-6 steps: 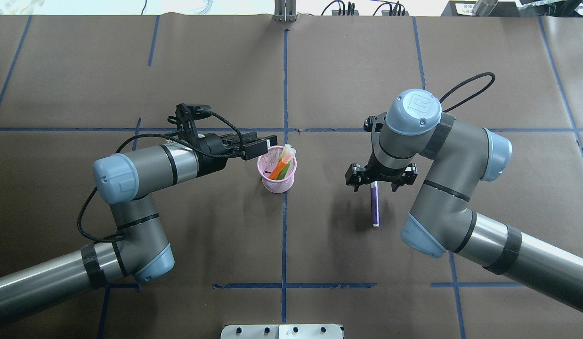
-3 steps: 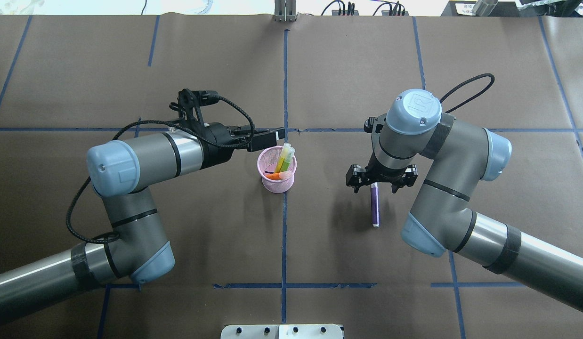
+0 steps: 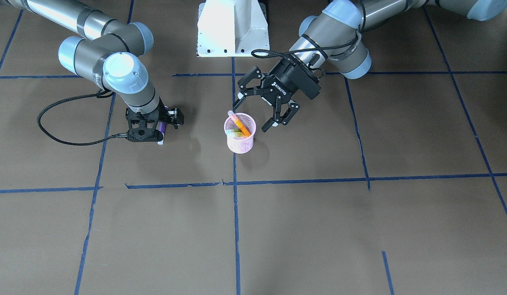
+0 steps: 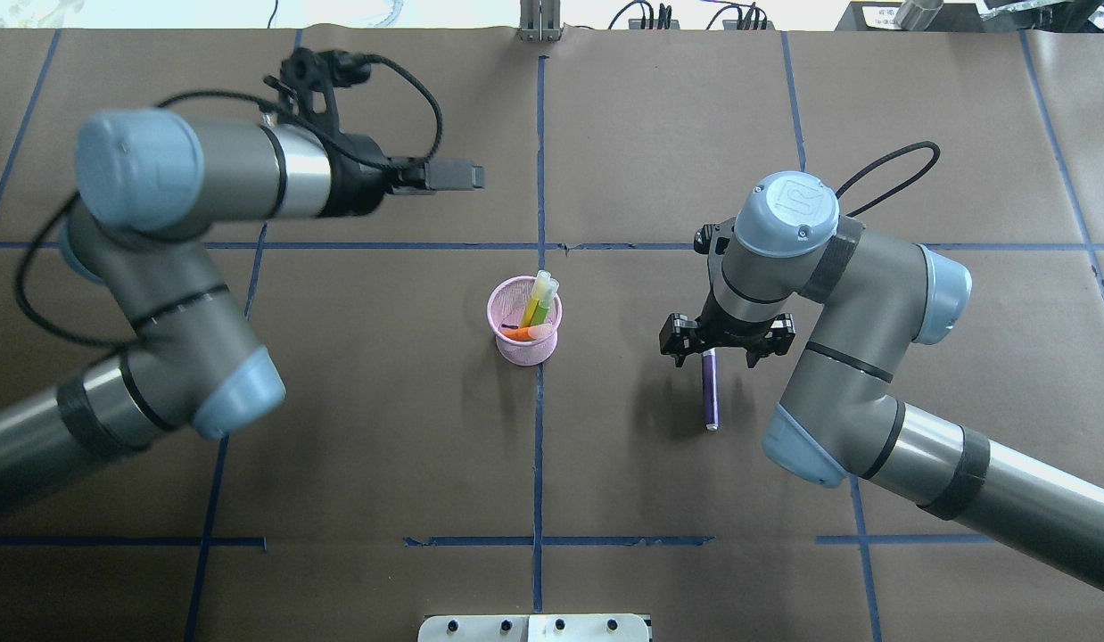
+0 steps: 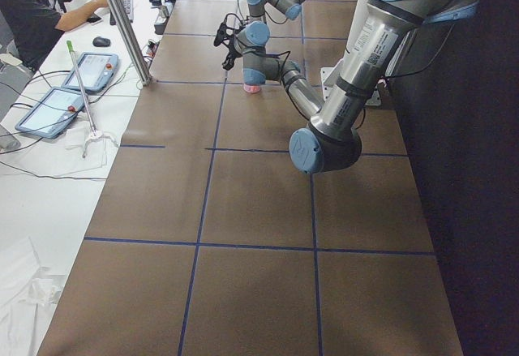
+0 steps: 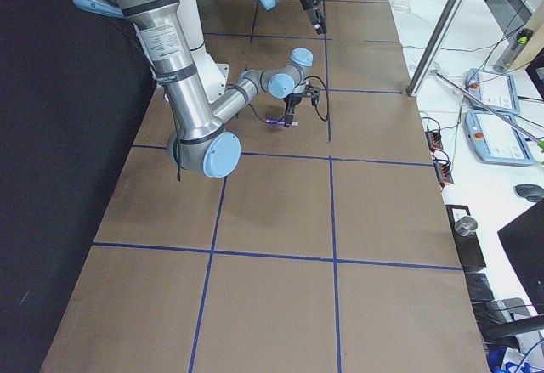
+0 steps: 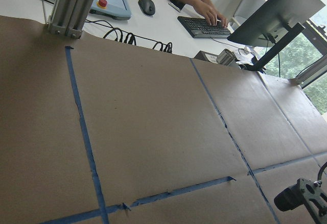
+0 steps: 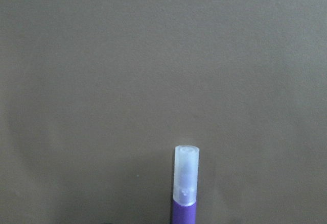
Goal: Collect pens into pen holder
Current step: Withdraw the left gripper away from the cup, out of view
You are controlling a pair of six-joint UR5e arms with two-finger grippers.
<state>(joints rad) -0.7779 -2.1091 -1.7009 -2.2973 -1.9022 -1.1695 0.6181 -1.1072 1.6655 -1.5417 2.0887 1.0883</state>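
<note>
Front view: we find the left gripper near the cup, fingers spread; the orange pen leans inside.
Overhead: the green pen is also in the cup. The purple pen lies on the worktop to the cup's right, with the right gripper fingers spread astride its far end.

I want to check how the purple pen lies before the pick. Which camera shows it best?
Overhead exterior: the purple pen lies flat, nearly its whole length visible, only its far end under the right end effector. The right wrist view shows just the capped end; front-facing, a sliver behind the end effector; exterior right, a tiny streak.
</note>
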